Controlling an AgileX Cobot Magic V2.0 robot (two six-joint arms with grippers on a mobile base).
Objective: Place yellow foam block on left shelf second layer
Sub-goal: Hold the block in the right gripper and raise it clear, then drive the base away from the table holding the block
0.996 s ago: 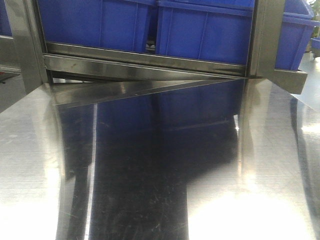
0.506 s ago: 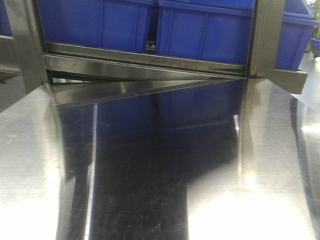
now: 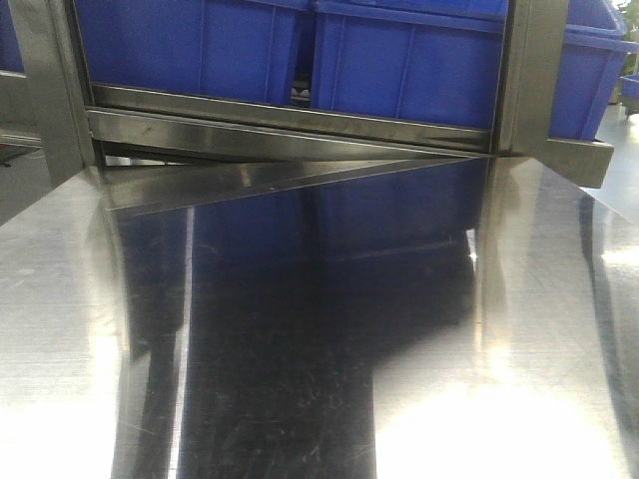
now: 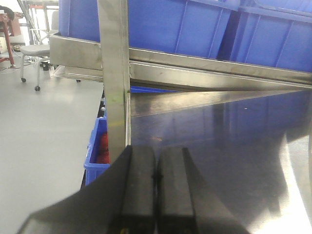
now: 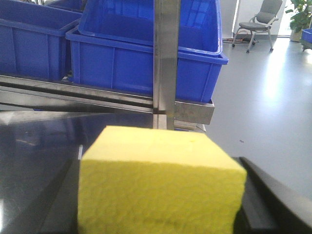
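The yellow foam block fills the lower half of the right wrist view. My right gripper is shut on it, with a dark finger pressed to each side. The block hangs over the shiny steel table, in front of a steel shelf post. My left gripper is shut, its two black fingers pressed together with nothing between them, above the table near another shelf post. Neither gripper nor the block shows in the front view. I cannot tell which shelf layer is the second.
Blue plastic bins stand on the tilted steel shelf rail behind the table. A lower blue bin with red contents sits left of the post. Chairs stand on the grey floor.
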